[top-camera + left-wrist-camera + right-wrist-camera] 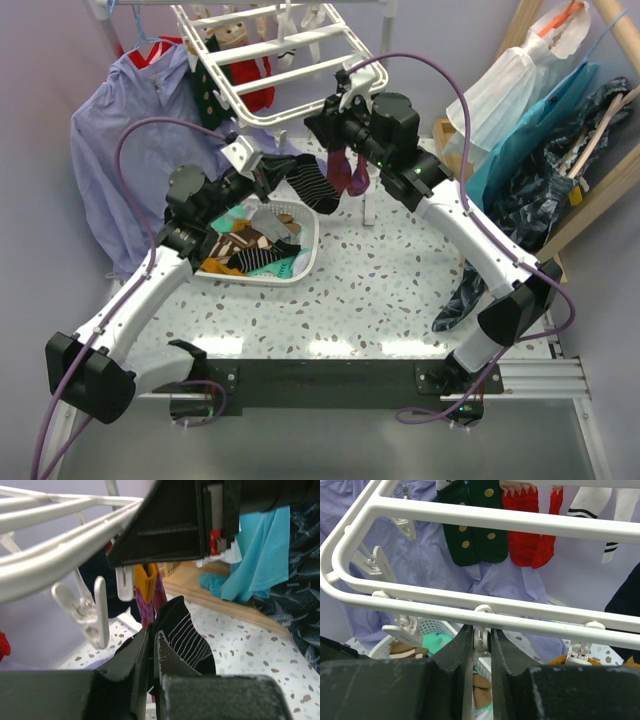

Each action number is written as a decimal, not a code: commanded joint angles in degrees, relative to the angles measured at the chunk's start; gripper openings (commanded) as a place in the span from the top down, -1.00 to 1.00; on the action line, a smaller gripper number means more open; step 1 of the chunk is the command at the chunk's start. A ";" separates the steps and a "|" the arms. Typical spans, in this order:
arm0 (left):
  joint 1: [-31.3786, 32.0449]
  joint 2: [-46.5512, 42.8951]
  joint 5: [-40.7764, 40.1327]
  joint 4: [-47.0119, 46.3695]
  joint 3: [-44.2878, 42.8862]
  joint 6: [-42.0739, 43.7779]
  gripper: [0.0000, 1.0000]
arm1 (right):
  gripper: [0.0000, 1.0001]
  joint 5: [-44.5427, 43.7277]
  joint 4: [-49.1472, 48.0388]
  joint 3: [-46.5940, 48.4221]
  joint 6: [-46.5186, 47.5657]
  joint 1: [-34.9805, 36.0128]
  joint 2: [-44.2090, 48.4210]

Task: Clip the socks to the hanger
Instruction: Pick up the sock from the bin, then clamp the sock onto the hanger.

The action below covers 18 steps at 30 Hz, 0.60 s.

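The white hanger [290, 50] hangs at the top centre, with green [475, 535] and red socks [530, 530] clipped on its far side. My left gripper [265, 178] is shut on a black-white striped sock [312, 185], held up just below the hanger's near edge. In the left wrist view the sock [190, 635] sticks out past the closed jaws [152, 632]. My right gripper [481, 632] is shut on a small white clip [481, 641] under the hanger's near bar [470, 607]. An orange-purple sock [345, 170] hangs from a clip nearby. More socks lie in the basket [305, 262].
A lavender shirt [130, 150] hangs at the back left. Blue and dark clothes [540, 150] hang on a wooden rack at the right. A free clip [92, 612] dangles left of the held sock. A dark cloth [462, 295] lies by the right arm.
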State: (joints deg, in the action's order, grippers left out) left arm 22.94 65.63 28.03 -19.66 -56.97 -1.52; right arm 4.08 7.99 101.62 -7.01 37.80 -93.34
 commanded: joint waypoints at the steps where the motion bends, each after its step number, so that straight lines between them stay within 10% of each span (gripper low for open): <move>1: 0.09 1.78 -3.24 -3.28 -4.64 -1.11 1.00 | 0.92 3.04 -0.25 -0.64 0.50 0.17 2.37; 18: 0.09 6.36 -10.01 -2.84 -7.01 -4.63 1.00 | 0.93 6.38 -1.13 -1.08 0.85 0.17 3.08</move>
State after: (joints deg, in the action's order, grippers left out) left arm 22.94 71.40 19.73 -19.97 -60.77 -4.05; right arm 6.44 7.14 100.99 -6.76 37.80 -92.49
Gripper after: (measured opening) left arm 0.106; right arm 0.164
